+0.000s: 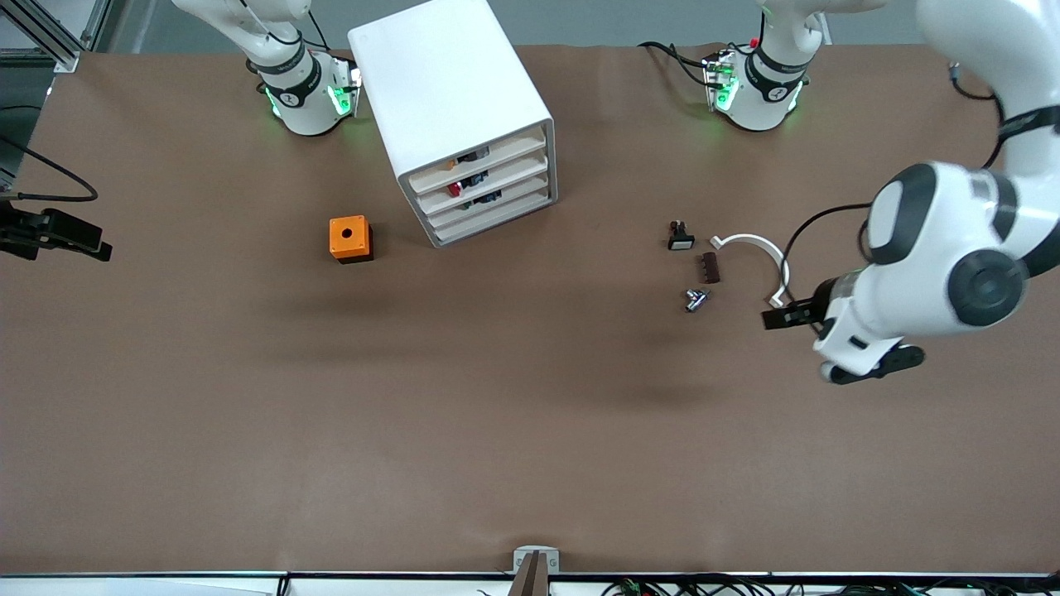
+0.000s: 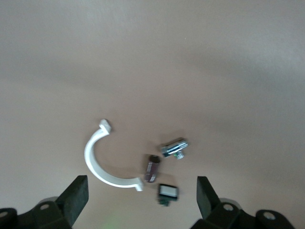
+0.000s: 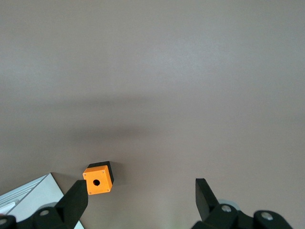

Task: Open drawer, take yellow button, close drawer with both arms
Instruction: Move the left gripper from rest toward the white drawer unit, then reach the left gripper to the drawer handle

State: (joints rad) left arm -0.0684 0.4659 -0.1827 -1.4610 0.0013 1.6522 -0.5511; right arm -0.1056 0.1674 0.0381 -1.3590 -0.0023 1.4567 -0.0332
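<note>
The white cabinet (image 1: 451, 91) stands toward the robots' side of the table, its three drawers facing the front camera. The top drawer (image 1: 484, 151) is shut. A small dark and orange thing (image 1: 454, 164) shows in its gap; I cannot tell whether it is the button. My left gripper (image 1: 780, 318) is open and empty, well above the table beside a group of small parts at the left arm's end; its wrist view (image 2: 141, 183) looks down on them. My right gripper (image 3: 140, 191) is open and empty, at the left edge of the front view, high over the orange cube (image 3: 98, 179).
The orange cube with a hole (image 1: 350, 238) sits beside the cabinet toward the right arm's end. A white curved clamp (image 1: 755, 248), a black switch (image 1: 681, 238), a brown strip (image 1: 710, 267) and a metal part (image 1: 696, 300) lie near the left gripper. A red-capped button (image 1: 455, 189) is in the second drawer.
</note>
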